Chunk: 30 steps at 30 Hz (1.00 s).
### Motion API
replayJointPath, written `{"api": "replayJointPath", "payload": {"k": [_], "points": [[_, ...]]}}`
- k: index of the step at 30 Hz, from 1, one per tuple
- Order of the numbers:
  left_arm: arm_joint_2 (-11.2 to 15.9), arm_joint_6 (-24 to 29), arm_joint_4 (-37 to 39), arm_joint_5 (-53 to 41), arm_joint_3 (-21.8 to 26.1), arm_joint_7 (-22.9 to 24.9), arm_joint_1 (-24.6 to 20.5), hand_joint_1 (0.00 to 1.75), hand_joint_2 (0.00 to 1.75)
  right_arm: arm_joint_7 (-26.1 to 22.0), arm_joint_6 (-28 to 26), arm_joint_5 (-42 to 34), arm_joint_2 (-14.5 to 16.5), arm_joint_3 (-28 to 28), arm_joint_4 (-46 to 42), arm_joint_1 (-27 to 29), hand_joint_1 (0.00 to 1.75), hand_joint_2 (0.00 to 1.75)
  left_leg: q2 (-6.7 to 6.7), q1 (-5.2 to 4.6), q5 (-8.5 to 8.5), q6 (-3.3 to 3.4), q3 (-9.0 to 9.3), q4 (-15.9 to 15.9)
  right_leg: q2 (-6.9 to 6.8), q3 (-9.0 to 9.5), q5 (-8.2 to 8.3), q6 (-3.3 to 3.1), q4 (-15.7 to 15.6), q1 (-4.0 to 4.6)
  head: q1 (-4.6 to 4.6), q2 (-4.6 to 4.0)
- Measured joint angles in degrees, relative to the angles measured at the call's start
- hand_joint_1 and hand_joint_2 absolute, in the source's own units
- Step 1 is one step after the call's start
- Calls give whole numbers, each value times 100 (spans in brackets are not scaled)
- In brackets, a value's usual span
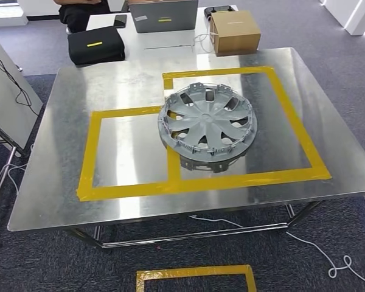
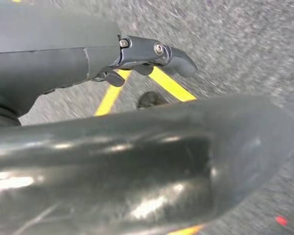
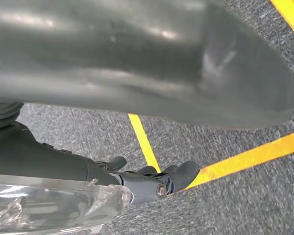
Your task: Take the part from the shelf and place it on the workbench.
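Head view looks down on a shiny sheet-metal counter (image 1: pixel 56 170) marked with yellow tape rectangles (image 1: pixel 125 191). A grey plastic wheel cover with spokes (image 1: pixel 207 125) lies flat on the counter, straddling the tape line where the two rectangles meet, mostly inside the larger one on the right. Behind the counter stands a white table carrying a black zipped case (image 1: pixel 96 44), a grey laptop (image 1: pixel 163 15), a brown cardboard box (image 1: pixel 234 31) and a dark phone (image 1: pixel 120 21); a seated person in dark clothes (image 1: pixel 82 11) is at its far edge. A white cable (image 1: pixel 309 246) trails over the grey carpet under the counter.

Left wrist view instead faces the carpet: the left hand (image 2: pixel 145 61) hangs above yellow floor tape (image 2: pixel 171 84), its dark fingers (image 2: pixel 175 58) stretched out and apart, holding nothing. Right wrist view gives the matching picture, the right hand (image 3: pixel 153 181) released, fingers (image 3: pixel 182 175) extended over a corner of yellow floor tape (image 3: pixel 249 156).
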Motion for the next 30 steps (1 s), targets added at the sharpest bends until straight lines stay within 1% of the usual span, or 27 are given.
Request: {"api": "replayJointPath", "payload": {"k": [1, 2, 4, 5, 6, 7, 8, 9, 10, 11, 12, 13, 15, 16, 17, 18, 19, 20, 21, 22, 24, 25, 26, 27, 28, 29, 30], "points": [[1, 42, 0, -32, -41, 65, -12, 0, 0, -40, 12, -124, -1, -38, 0, -12, 0, 0, -6, -1, 31, 28, 130, -220, -3, -39, 45, 38, 14, 10, -1, 1], [0, 81, -1, -44, -68, 106, -12, 0, 0, -77, 25, -239, -2, -92, 0, -23, 0, 0, -12, -9, 36, 65, 161, -301, -7, -72, 91, 75, 20, 15, -3, 1], [-8, 137, -1, -49, -73, 131, 26, 0, 0, -129, 39, -355, -2, -196, 0, -27, 0, 0, -4, -25, 88, 169, 84, -272, -6, -106, 154, 144, 13, -7, 3, 2], [-15, 157, -1, -44, -73, 135, 45, 0, 0, -144, 45, -360, -2, -222, 0, -16, 0, 0, 9, -29, 131, 224, 48, -266, -6, -139, 75, 169, 69, -18, 9, 2], [-21, 169, -2, -39, -73, 138, 57, 0, 0, -153, 51, -348, -2, -235, 0, -4, 0, 0, 22, -31, 185, 279, -1, -270, -4, -203, -109, 185, 233, -22, 21, 2], [-24, 178, -5, -34, -73, 140, 58, 0, 0, -159, 59, -324, -2, -244, 0, 2, 0, 0, 33, -36, 242, 324, -59, -273, -5, -298, -379, 193, 515, -22, 36, 2], [-25, 181, -10, -29, -73, 140, 57, 0, 0, -161, 64, -301, -2, -251, 1, 2, 0, 0, 37, -51, 300, 352, -128, -272, -8, -411, -678, 194, 891, -14, 52, 1], [-23, 183, -14, -23, -73, 140, 57, 0, 0, -163, 68, -281, -2, -256, 1, -2, 0, 0, 41, -70, 363, 371, -206, -270, -7, -500, -912, 193, 1285, -5, 60, 1], [-24, 184, -17, -14, -73, 140, 58, 0, 0, -168, 70, -265, -2, -259, 2, -6, 0, 0, 44, -91, 426, 382, -286, -267, -7, -529, -1028, 184, 1573, 6, 64, 1], [-27, 184, -17, -6, -73, 140, 59, 0, 0, -176, 70, -264, -2, -260, 2, -8, 0, 0, 47, -113, 491, 389, -369, -263, -7, -467, -1019, 164, 1688, 20, 63, 1], [-30, 184, -17, 0, -72, 140, 59, 0, 0, -188, 68, -267, -2, -262, 1, -10, 0, 0, 48, -134, 555, 393, -448, -261, -7, -293, -907, 131, 1593, 39, 63, 1], [-33, 185, -17, 5, -71, 140, 59, 0, 0, -202, 67, -272, -3, -263, 1, -15, 0, 0, 47, -152, 615, 390, -518, -259, -7, -13, -766, 84, 1290, 64, 63, 1], [-40, 186, -19, 10, -71, 140, 57, 0, 0, -225, 66, -279, -8, -265, 0, -48, 0, 0, 45, -181, 723, 367, -616, -250, -10, 652, -692, -15, 418, 117, 58, 2], [-43, 188, -20, 12, -71, 140, 56, 0, 0, -238, 69, -282, -11, -265, 1, -64, 0, 0, 47, -188, 772, 344, -637, -249, -11, 869, -728, -43, 84, 138, 55, 3], [-44, 192, -22, 17, -71, 140, 54, 0, 0, -254, 77, -285, -13, -265, 1, -75, 0, 0, 52, -189, 819, 318, -646, -249, -11, 976, -774, -63, -108, 154, 59, 3], [-43, 194, -25, 23, -71, 140, 53, 0, 0, -273, 95, -292, -13, -265, 1, -74, 0, 0, 56, -187, 865, 289, -651, -256, -13, 985, -762, -78, -175, 160, 67, 2], [-37, 196, -30, 28, -70, 141, 56, 0, 0, -293, 115, -302, -11, -267, 2, -67, 0, 0, 56, -181, 902, 261, -661, -260, -21, 939, -712, -107, -179, 155, 75, 2], [-38, 195, -33, 33, -70, 144, 63, 0, 0, -312, 135, -315, -10, -268, 3, -65, 0, 0, 54, -177, 850, 229, -696, -228, -30, 891, -652, -146, -187, 144, 79, 1], [-42, 193, -36, 35, -70, 147, 75, 0, 0, -328, 151, -327, -10, -270, 3, -66, 0, 0, 50, -170, 690, 192, -752, -122, -38, 825, -578, -181, -201, 127, 64, 1], [-45, 190, -37, 38, -69, 150, 85, 0, 0, -343, 162, -340, -9, -271, 3, -66, 0, 0, 48, -157, 427, 152, -837, 100, -43, 750, -497, -205, -211, 110, 44, 1], [-56, 178, -37, 43, -69, 153, 88, 0, 0, -363, 191, -351, -11, -274, 3, -61, 0, 0, 48, -115, -171, 74, -1029, 809, -44, 573, -343, -214, -206, 101, 12, 1], [-56, 169, -37, 44, -69, 152, 85, 0, 0, -370, 210, -350, -11, -275, 4, -56, 0, 0, 48, -92, -318, 42, -1081, 1137, -49, 484, -269, -201, -200, 94, 10, 1], [-56, 156, -37, 44, -69, 150, 84, 0, 0, -375, 233, -344, -11, -276, 4, -54, 0, 0, 49, -71, -323, 15, -1059, 1328, -54, 386, -200, -181, -190, 82, 10, 1], [-56, 144, -37, 46, -69, 147, 85, 0, 0, -376, 258, -335, -12, -277, 4, -54, 0, 0, 49, -50, -210, -8, -947, 1328, -57, 294, -138, -154, -176, 65, 10, 1], [-57, 132, -37, 49, -69, 144, 85, 0, 0, -374, 288, -323, -13, -278, 4, -54, 0, 0, 50, -27, -50, -35, -732, 1127, -57, 206, -81, -121, -155, 44, 10, 1], [-58, 119, -37, 54, -69, 142, 80, 0, 0, -372, 317, -313, -14, -278, 4, -56, 0, 0, 50, 3, 68, -67, -425, 766, -56, 131, -31, -83, -130, 28, 9, 1], [-65, 106, -38, 60, -69, 141, 69, 0, 0, -370, 341, -305, -19, -278, 3, -57, 0, 0, 46, 26, 100, -84, -92, 318, -56, 64, 13, -44, -94, 21, 5, 1]]}}
